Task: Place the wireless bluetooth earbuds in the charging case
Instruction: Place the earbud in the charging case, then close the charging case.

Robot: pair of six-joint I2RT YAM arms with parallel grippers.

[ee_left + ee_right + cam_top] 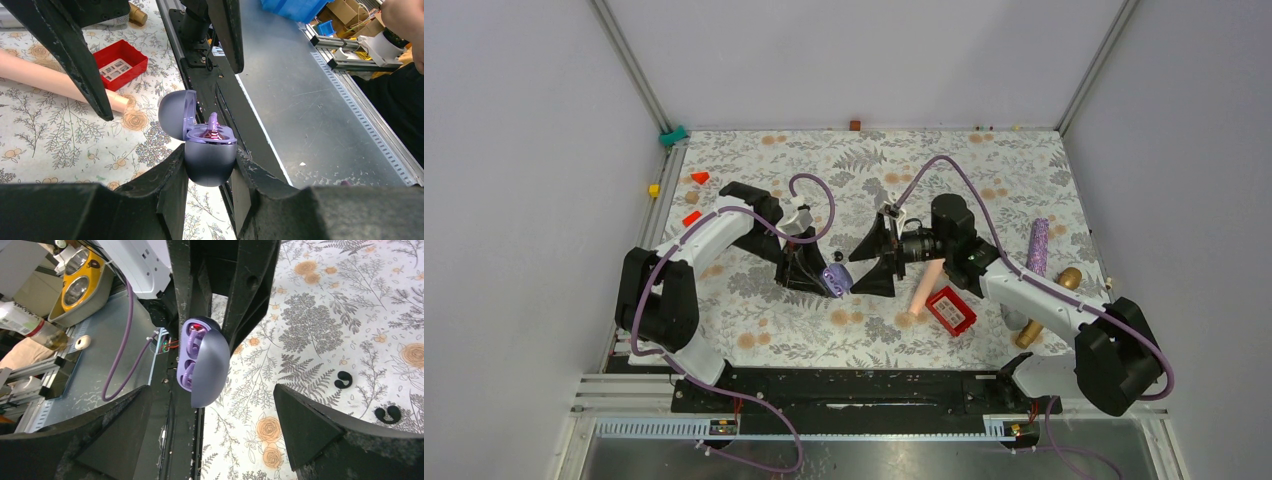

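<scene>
The left gripper [210,161] is clamped on the case [210,167]; the right gripper [211,390], spread wide, should be centred over one earbud [343,380].

- case [210,162]: lavender-grey shell, glossy purple interior.
- earbuds [343,380], lower right of the right wrist view: black.
- cloth [1024,170]: white, printed with grey ferns and tan roses.
- tray [951,310]: red.
- tube [921,290]: pale pink.
- rod [1037,245], right of the top view: speckled purple.
- blocks [700,177], upper left of the top view: red.
- arms [709,230]: white links, black joints.
- cables [809,177]: purple.
</scene>
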